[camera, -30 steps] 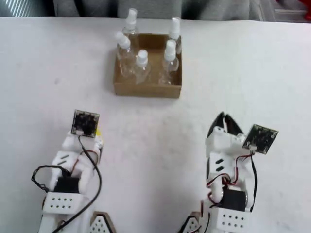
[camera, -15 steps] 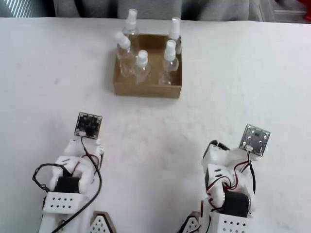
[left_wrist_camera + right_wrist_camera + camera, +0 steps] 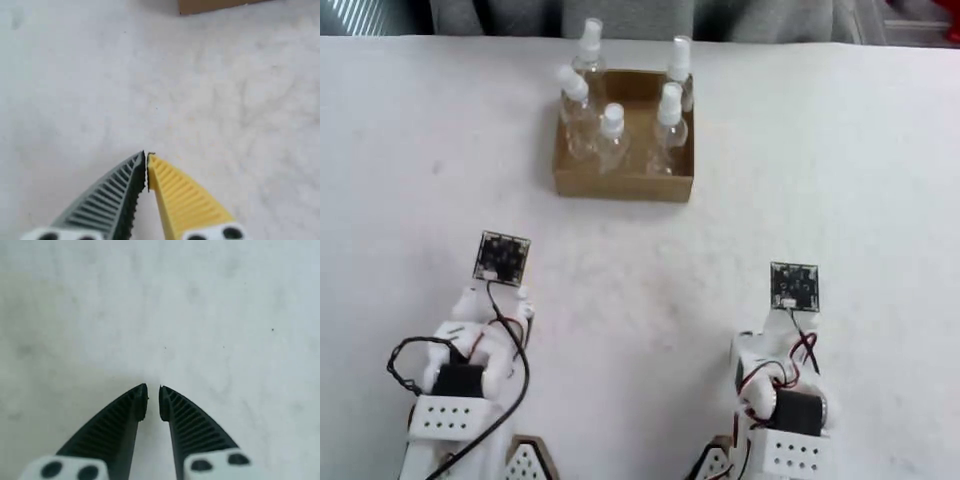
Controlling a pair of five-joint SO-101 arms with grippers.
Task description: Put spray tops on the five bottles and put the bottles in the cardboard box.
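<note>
The cardboard box (image 3: 623, 186) sits at 12 o'clock on the white table (image 3: 860, 150), near its far edge. All five bottles (image 3: 611, 135) stand upright in it, long axes vertical and spray tops (image 3: 612, 118) up. A broad stretch of tabletop lies between the box's front wall and the arms. The left arm (image 3: 460, 370) rests at 7 o'clock and the right arm (image 3: 780, 400) at 5 o'clock, well apart. The left gripper (image 3: 146, 159) is closed, its grey and yellow tips meeting. The right gripper (image 3: 152, 392) is closed to a thin slit, holding nothing.
</note>
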